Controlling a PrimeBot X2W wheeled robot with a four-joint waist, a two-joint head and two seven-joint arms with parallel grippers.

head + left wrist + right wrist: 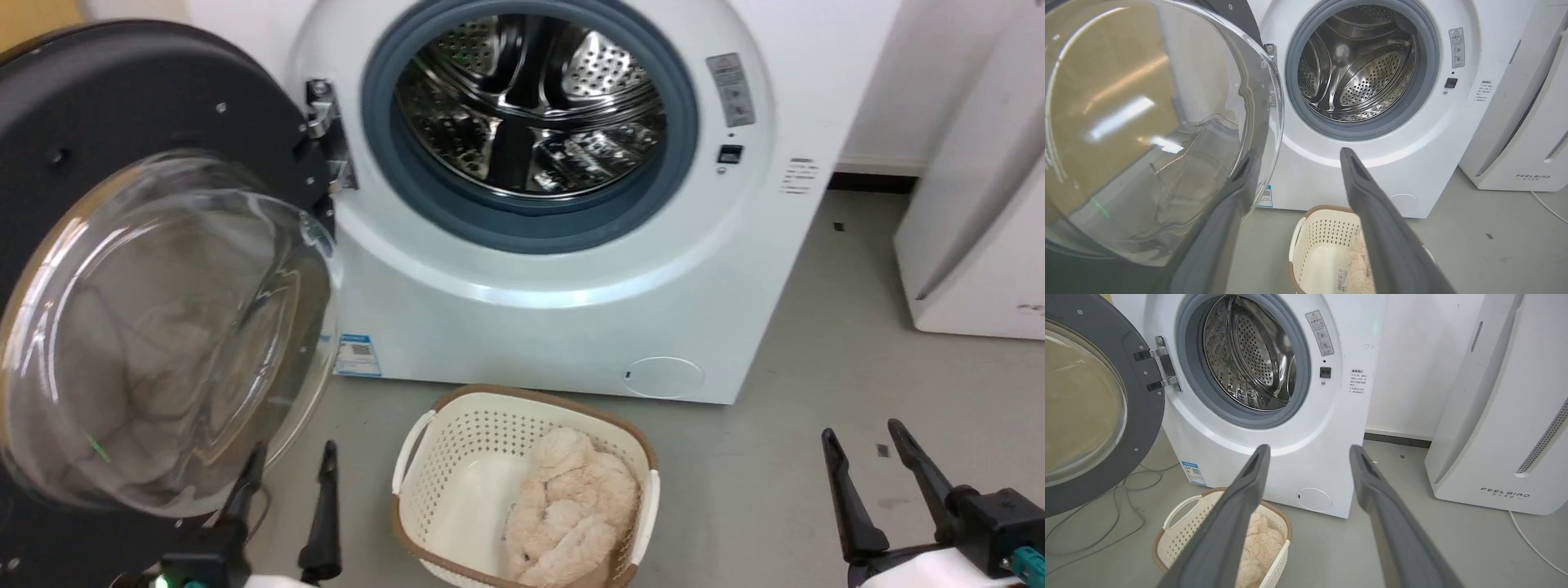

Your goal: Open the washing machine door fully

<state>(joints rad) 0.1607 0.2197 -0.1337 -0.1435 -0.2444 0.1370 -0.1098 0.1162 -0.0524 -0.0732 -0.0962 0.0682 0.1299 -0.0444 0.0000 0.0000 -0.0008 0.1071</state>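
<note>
The washing machine door (pixel 155 310) is seen standing wide open at the left of the washing machine (pixel 571 286), hung on its metal hinge (pixel 326 131), so that the grey rubber ring (pixel 531 229) and the perforated steel drum (pixel 531 98) are uncovered. The bulging glass bowl of the door is turned towards the head camera.

The left gripper (pixel 292 449) is found at the lower left of the head view, just below and beside the lower edge of the glass bowl. Its fingers are spread apart and nothing is held between them. In the left wrist view one finger is overlapped by the rim of the bowl, while the other is seen against the white front of the machine. Whether the door is touched by that finger cannot be told.

The right gripper (pixel 862 431) is seen at the lower right of the head view, over the grey floor (pixel 816 490) and well apart from the door. Its fingers are likewise parted and empty.

A cream basket (pixel 522 408) with a brown rim is set on the floor just in front of the machine, between the two grippers, and a beige fluffy cloth (pixel 571 498) is lain inside it. A blue label (pixel 357 355) and a small round white cover (pixel 663 377) are shown low on the machine's front. A white appliance (pixel 980 245) is placed to the right of the machine
</note>
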